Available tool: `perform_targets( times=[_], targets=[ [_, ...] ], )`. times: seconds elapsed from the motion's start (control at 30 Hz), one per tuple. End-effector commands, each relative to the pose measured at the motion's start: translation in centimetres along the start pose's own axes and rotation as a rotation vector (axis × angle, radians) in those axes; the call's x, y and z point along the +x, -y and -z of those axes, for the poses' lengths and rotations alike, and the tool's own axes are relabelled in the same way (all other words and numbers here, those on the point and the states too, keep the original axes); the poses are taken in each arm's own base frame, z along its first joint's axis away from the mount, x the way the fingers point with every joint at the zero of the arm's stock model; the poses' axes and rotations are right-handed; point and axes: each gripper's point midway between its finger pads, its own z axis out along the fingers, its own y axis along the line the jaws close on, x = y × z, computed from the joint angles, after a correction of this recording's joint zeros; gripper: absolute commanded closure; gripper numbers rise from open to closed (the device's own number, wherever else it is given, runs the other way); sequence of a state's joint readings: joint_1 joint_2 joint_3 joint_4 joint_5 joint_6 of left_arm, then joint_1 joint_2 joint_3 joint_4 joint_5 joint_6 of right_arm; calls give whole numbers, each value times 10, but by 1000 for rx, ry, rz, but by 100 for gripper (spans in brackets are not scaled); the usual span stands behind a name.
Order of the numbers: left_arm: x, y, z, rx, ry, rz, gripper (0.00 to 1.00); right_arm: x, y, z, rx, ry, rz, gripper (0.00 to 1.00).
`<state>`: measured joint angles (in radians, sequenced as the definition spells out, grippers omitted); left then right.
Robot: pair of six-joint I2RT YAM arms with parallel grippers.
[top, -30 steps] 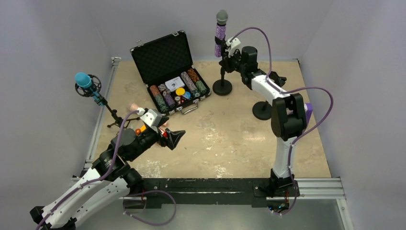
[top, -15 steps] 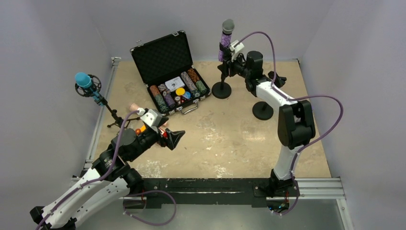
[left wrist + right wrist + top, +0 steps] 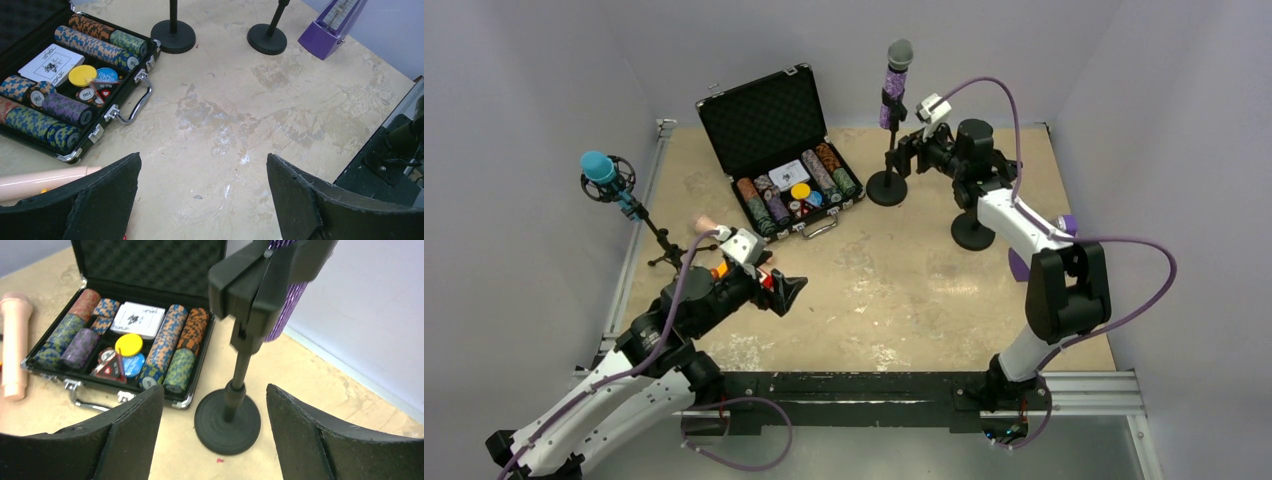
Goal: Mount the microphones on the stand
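Both claws gape empty: left claw (image 3: 203, 159) toward the surface's (image 3: 904, 290) near-left corner, right claw (image 3: 212, 392) beside the purple microphone (image 3: 892, 85) clipped in its stand (image 3: 887, 187).

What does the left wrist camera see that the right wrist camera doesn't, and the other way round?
Left wrist only: a purple metronome and a second stand base beside it. Right wrist only: the purple mic, held in the clip of a stand. Both: the open chip case, the peach mic lying beside it, and that stand's round base.
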<state>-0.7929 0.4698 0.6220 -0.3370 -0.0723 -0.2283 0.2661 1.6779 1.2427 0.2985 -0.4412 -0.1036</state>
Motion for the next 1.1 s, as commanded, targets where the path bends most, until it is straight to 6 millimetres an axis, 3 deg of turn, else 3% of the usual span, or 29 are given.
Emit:
perform_targets(
  times=[0.0, 0.2, 0.33, 0.53, 0.8, 1.07],
  targets=[
    [-19, -5, 5, -49, 18, 33, 1, -4, -18, 24, -42, -4, -9, 22],
    [-10, -20, 4, -146, -83, 28, 1, 18, -56, 61, -171, -84, -34, 22],
    [-8, -30, 1, -225, -138, 34, 1, 35, -93, 91, -339, -161, -37, 22],
    [-8, -40, -14, -291, -191, 75, 1, 42, -136, 134, -550, -205, -6, 22],
    [-10, -38, -32, -247, -209, 175, 1, 51, -156, 182, -596, -231, 82, 22],
    [6, -36, -32, -245, -214, 241, 1, 40, -146, 213, -517, -143, 175, 20]
  ],
)
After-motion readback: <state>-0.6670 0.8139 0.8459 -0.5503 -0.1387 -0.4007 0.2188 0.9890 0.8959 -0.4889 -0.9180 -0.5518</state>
